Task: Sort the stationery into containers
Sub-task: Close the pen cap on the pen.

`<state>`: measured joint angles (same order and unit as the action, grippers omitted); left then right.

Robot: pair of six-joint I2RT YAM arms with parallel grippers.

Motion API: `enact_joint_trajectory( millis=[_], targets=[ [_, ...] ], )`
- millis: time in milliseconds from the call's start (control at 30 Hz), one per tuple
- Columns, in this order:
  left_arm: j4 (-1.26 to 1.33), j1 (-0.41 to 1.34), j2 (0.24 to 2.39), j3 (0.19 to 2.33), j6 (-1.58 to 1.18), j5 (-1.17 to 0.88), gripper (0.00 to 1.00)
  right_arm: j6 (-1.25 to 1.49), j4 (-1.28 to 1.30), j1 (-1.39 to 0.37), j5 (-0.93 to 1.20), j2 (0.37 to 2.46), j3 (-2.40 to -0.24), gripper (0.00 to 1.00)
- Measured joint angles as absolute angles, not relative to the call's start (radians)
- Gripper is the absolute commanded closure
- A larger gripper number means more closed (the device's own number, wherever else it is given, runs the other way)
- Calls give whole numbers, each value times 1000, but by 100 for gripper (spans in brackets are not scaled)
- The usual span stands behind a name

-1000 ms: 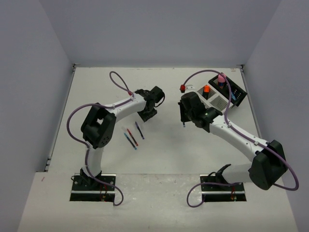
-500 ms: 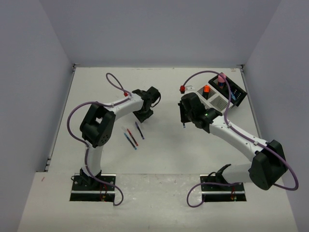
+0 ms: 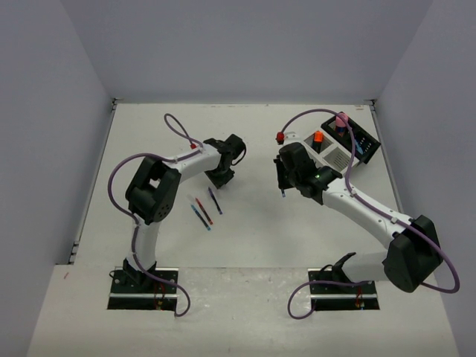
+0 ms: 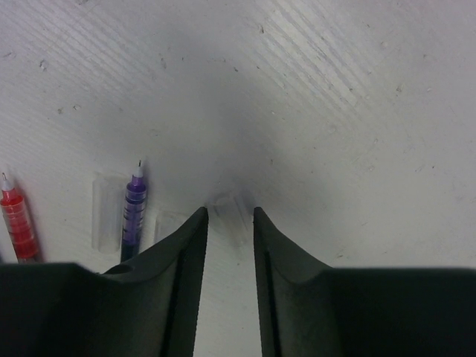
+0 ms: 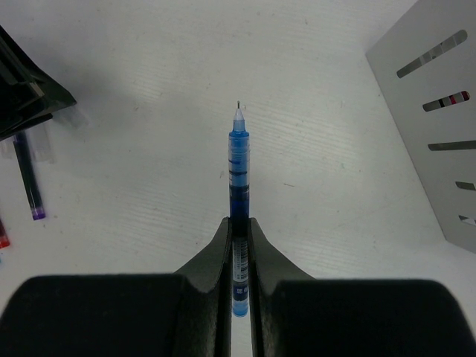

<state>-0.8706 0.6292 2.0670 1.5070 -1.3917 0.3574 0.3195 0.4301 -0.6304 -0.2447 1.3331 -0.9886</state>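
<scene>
Overhead view. The white container [image 3: 332,155] stands at the far right of the table [image 3: 253,238], and we use it as the reference for all positions. The black container [image 3: 366,143] touches its far-right side. An orange highlighter [image 3: 317,137] stands upright in the white container, and a pink cylinder [image 3: 341,120] stands in the black one. A red cable fitting on the right arm shows just left of the white container. The right gripper [image 3: 282,184] hangs near the white container's left side. The left gripper [image 3: 221,177] is well to its left. Three loose pens lie on the table farther left and nearer the arm bases: a purple pen [image 3: 215,201], a red pen [image 3: 204,212] and a third pen [image 3: 199,217].

Right wrist view. Here we see what the overhead view cannot resolve: the right gripper [image 5: 239,227] is clenched on a blue pen [image 5: 239,160], tip pointing forward, above bare table. The white container's slotted wall [image 5: 424,126] fills the right edge.

Left wrist view. Only here do we see the left gripper [image 4: 227,223] released, its jaws parted with a small clear cap between them, low over the table. The purple pen [image 4: 134,212] lies just beside one finger, and the red pen [image 4: 16,223] lies beyond it.
</scene>
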Motion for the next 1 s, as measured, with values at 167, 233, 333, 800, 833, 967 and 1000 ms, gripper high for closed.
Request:
enact_joint_trajectory(
  millis=[167,233,333,800,833,967,1000],
  targets=[
    [-864,629,2067,1505,-1390,351,83,319,430,-630,-244,1333,-989,100],
    [-853,629,2067,1501,-1382,349,88,319,430,-630,-244,1333,-989,100],
    [-836,629,2066,1499,-1357,346,93,319,426,-630,-235,1333,-988,100],
    [-459,720,1371,1159,-934,353,100,383,5,-661,283,984,-698,100],
    [-388,740,1270,1125,-894,335,100,405,-51,-682,313,968,-679,100],
    [-94,766,933,922,-763,203,100,491,-293,-876,333,899,-550,100],
    [-30,766,872,873,-741,161,100,512,-344,-925,329,885,-518,100]
  ],
)
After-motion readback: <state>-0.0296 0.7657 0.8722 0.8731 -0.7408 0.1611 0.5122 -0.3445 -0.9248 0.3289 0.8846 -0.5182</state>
